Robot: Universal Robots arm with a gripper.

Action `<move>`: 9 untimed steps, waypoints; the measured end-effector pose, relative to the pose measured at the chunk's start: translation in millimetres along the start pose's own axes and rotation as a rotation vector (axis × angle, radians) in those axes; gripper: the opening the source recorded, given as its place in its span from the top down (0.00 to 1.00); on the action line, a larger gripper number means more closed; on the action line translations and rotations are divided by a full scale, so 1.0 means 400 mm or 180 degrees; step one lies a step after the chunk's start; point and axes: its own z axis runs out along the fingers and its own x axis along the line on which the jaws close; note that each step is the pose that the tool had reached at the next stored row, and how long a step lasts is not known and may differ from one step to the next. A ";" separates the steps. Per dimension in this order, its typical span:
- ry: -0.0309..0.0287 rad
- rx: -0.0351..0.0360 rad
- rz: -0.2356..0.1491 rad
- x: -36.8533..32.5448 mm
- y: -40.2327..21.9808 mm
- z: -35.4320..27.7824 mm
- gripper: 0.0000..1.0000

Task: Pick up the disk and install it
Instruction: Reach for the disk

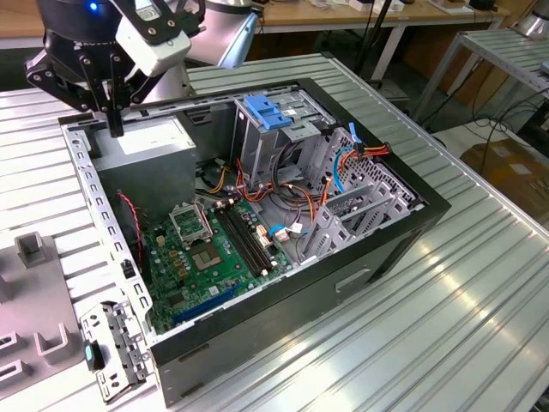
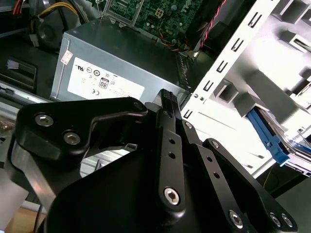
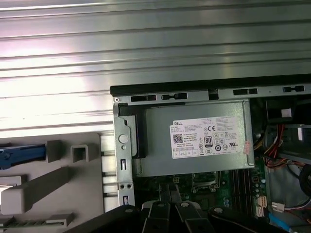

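Over the power supply: gripper (image 1: 114, 129) hangs above the box's outer corner, just inside the case wall. Its fingers are pressed together with nothing between them.
Gripper close up: in the second wrist view the gripper (image 2: 166, 95) tip sits over the edge of the power supply (image 2: 116, 73). It looks clear of the box, though contact is hard to rule out.
Power supply: grey box with a white sticker, tucked into the case corner; not the target.
Case: open computer case (image 1: 283, 322) lying on its side on the slatted table (image 1: 480, 300).
Wall: the perforated wall (image 1: 103, 223) stands between the gripper and the target.
Holder: grey moulded holder (image 3: 63, 179) on the table just outside that wall. It is also at the exterior view's left (image 1: 34, 292).
Disk: resting in the holder, cut off at the picture edge, so a blue side rail is most of what shows of the disk (image 3: 22, 153). The second wrist view has the disk (image 2: 267, 138) beyond the wall.
Bearing: the disk lies outward from the gripper, across the perforated wall and off the case, toward the exterior view's left. It is well apart from the fingers.
Long axis: the rail runs along the table's slats, roughly square to the perforated wall, so one end points at the case. This is judged from the rail alone.
Face: flat or on edge, cannot tell.
Drive cage: bare metal with a blue tab (image 1: 270, 112), on the far side of the power supply from the holder, opposite to the disk.
Arm: single arm, so no choice of reach.
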 end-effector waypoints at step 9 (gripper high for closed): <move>0.0000 0.0000 0.0000 0.021 -0.002 -0.001 0.89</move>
